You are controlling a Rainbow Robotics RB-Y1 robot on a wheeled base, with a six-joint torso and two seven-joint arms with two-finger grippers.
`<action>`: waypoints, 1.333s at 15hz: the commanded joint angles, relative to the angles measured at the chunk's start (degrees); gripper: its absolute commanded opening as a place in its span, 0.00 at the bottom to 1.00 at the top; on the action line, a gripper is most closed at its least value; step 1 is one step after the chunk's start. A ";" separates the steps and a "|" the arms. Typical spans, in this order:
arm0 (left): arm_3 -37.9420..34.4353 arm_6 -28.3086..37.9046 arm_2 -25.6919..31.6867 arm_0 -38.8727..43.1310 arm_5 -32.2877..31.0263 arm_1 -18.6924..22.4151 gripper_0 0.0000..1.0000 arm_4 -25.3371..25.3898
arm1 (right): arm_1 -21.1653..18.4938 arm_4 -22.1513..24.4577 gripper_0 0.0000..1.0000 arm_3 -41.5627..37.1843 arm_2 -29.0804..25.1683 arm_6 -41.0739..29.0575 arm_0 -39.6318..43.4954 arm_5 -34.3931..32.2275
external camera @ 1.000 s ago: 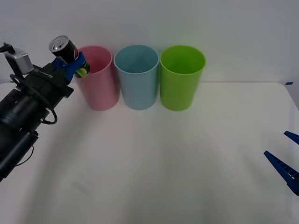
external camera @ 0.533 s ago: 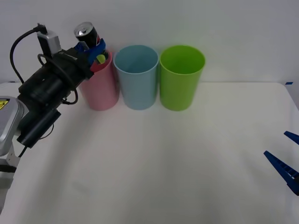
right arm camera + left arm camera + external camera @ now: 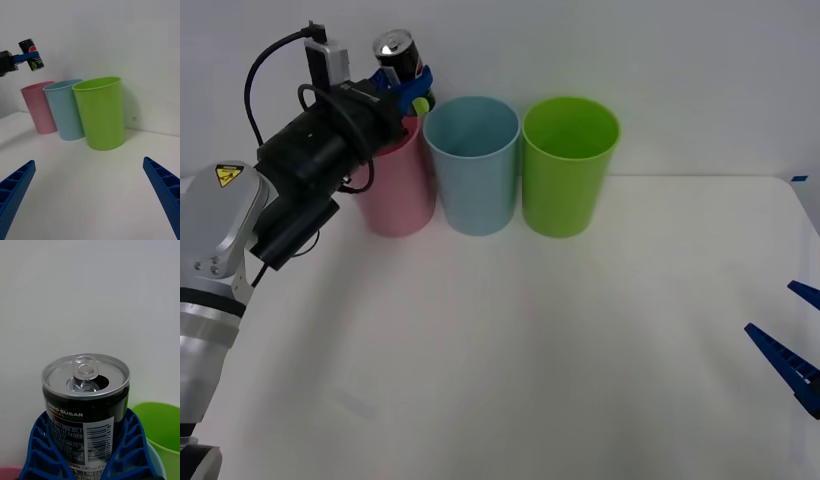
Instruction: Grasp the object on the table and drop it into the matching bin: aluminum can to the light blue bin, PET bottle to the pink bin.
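The left tool (image 3: pixel 412 88) was clamped on the aluminum can (image 3: pixel 398 58), its blue ribbed fingers (image 3: pixel 39 444) pressed against both sides of the dark body below the silver top and pull tab. The can was held upright in the air, raised above the bin rims, over the back part of the pink bin (image 3: pixel 392 185) and near that bin's edge toward the light blue bin (image 3: pixel 473 165). From the front it was hard to say whether the can hung over the pink rim or over the narrow gap between the two bins. The left arm (image 3: pixel 300 175) reached in from the tabletop's left side, its black wrist and cable covering part of the pink bin's near rim. Three bins stood in a tight row at the back of the white tabletop (image 3: pixel 540 350), pink, then light blue, then a lime green bin (image 3: pixel 569 165), with neighbours touching or nearly so and a pale wall (image 3: pixel 660 70) behind them. In the left wrist view the lime green rim showed just behind the can's body. The right tool (image 3: pixel 90 195) waited low at the tabletop's right edge, well apart from the bins, its two blue fingers spread wide with nothing between them.
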 commanded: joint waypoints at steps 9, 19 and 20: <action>9.91 0.64 -3.11 -11.71 -0.26 -2.24 0.01 -7.61 | 0.00 0.00 1.00 0.00 0.00 0.01 0.00 0.00; 11.50 1.34 -3.11 -13.38 0.44 -4.43 0.01 -11.21 | 0.00 0.00 1.00 0.00 0.00 0.01 0.00 0.00; 11.50 1.34 -3.11 -13.38 0.44 -4.61 0.03 -11.21 | 0.00 0.00 1.00 0.00 0.00 0.01 0.00 0.00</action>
